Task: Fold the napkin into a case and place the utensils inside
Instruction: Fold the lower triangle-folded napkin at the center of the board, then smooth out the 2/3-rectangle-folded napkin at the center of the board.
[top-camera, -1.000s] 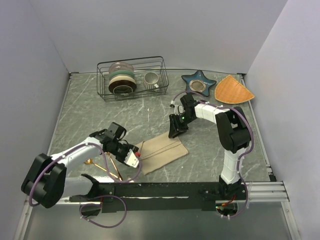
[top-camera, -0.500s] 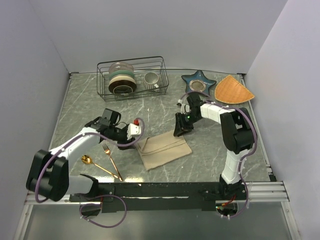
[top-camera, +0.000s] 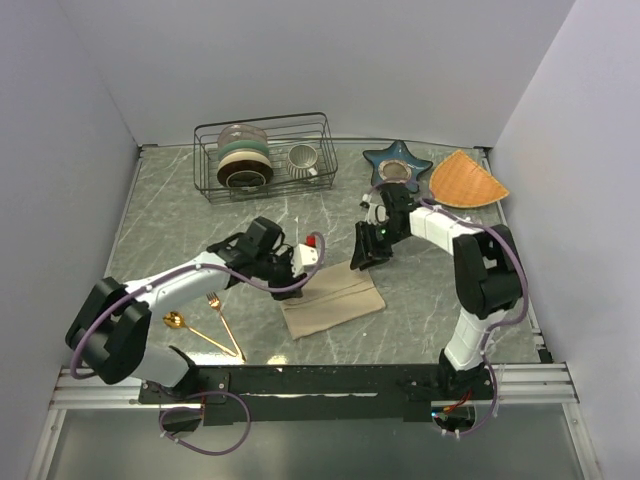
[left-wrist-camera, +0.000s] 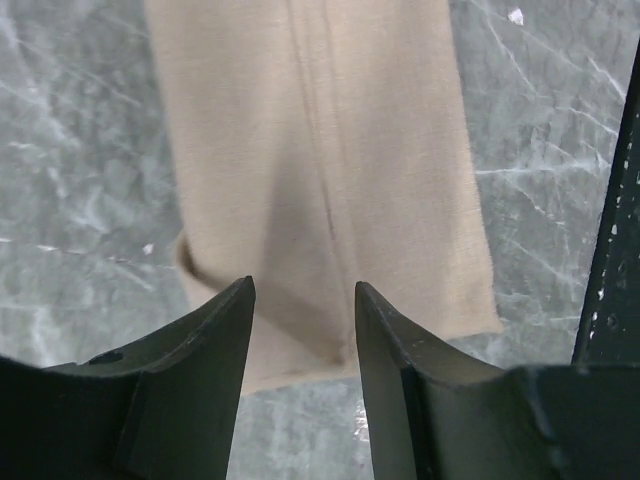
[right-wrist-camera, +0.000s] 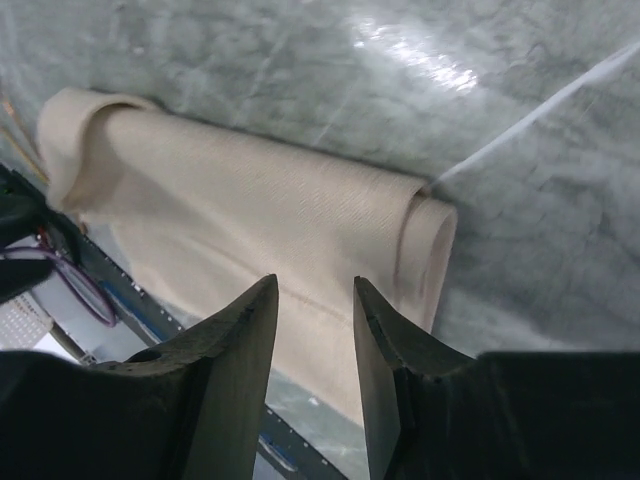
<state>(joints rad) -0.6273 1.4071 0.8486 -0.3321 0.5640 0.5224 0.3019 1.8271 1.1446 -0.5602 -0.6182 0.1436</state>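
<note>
Soft, light beige napkin (top-camera: 332, 300) lying folded into a narrow band at the middle of the table (top-camera: 180, 200), slanting from near-left to far-right, with a seam line down its length and a rolled, looped fold at the far-right end; likely to sag, to slide on the smooth marble and to spring open if pinched by one layer only, so best taken at a corner or folded edge through every layer. Just above the band's left end, left claw (left-wrist-camera: 302, 300) poised half open, nothing between the fingers; over the rolled far-right end, right claw (right-wrist-camera: 315, 290) likewise half open and empty. Gold fork (top-camera: 222, 322) and spoon (top-camera: 190, 328) resting apart from the cloth to its near-left, handles meeting toward the black rail (top-camera: 340, 380): thin, stiff, slick metal lying flat, probably hard to pinch except across the narrow handle. Open marble all round the cloth; wire rack (top-camera: 265, 150), star dish (top-camera: 397, 162) and orange mat (top-camera: 465, 180) well back along the far edge; rail near the band's near end, so less room there for a low wrist
</note>
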